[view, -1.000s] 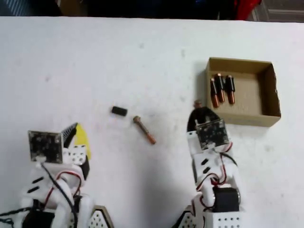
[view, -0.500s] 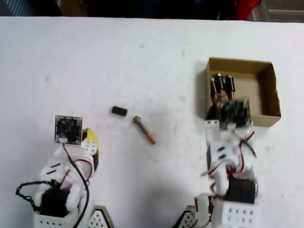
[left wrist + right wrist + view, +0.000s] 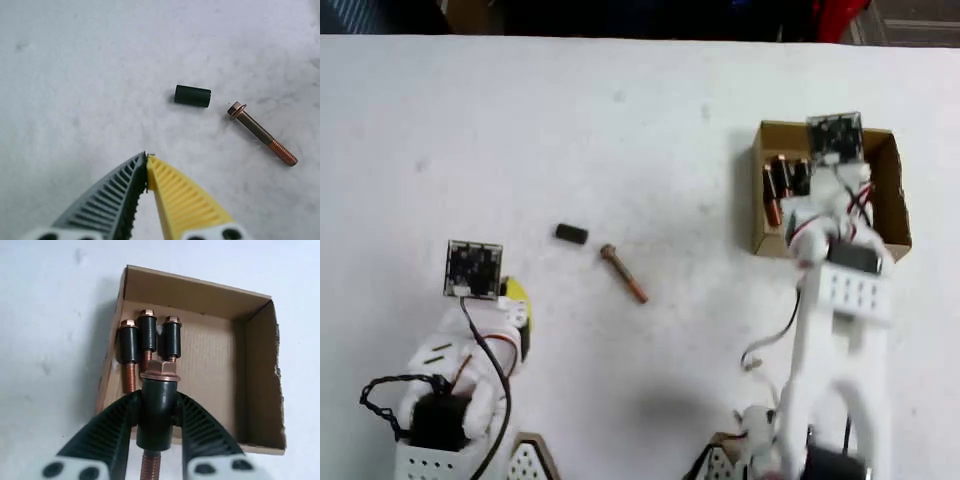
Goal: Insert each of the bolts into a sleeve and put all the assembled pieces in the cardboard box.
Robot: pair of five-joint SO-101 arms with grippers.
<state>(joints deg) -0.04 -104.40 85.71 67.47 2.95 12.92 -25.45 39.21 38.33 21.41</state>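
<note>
Over box [image 3: 200,290], right fingers [image 3: 112,427] gripping sleeved bolt [image 3: 156,410]

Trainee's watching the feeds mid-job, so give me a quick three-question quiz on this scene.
1. True or false: the loose copper-coloured metal bolt and the short black cylindrical sleeve lie apart on the white table.
2. How many sleeved bolts lie in the brown cardboard box? A one, B three, C five.
3. What is the right gripper shut on?
Key: 1 true; 2 B; 3 a sleeved bolt.
</note>
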